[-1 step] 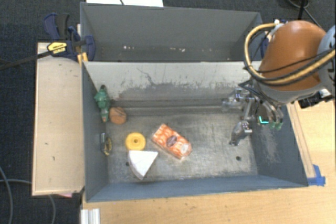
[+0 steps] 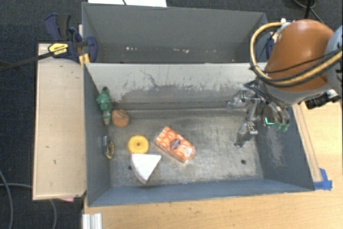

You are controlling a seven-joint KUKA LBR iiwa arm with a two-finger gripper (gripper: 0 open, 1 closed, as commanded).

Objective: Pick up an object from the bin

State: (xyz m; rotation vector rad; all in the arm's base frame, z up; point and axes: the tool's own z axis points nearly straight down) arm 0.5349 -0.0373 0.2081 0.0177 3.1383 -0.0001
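Along the bin's (image 2: pixel 177 80) nine o'clock wall lie a green bottle-shaped toy (image 2: pixel 103 101) and a brown lump (image 2: pixel 120 118). Toward seven o'clock sit a yellow ring (image 2: pixel 138 143), a white wedge (image 2: pixel 144 165) and an orange packet (image 2: pixel 174 144). At three o'clock the orange-capped arm (image 2: pixel 297 56) reaches down, the gripper (image 2: pixel 244 119) spread above bare floor, well apart from the packet.

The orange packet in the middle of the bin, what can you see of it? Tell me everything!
The orange packet is a small oblong wrapper, orange with white patches and a darker printed spot too small to read. It looks like shiny, crinkly plastic. It lies flat and slantwise on the bin's grey floor. The yellow ring sits just left of it and the white wedge below-left, near but seemingly not touching. The gripper hangs off to its right, apart from it.
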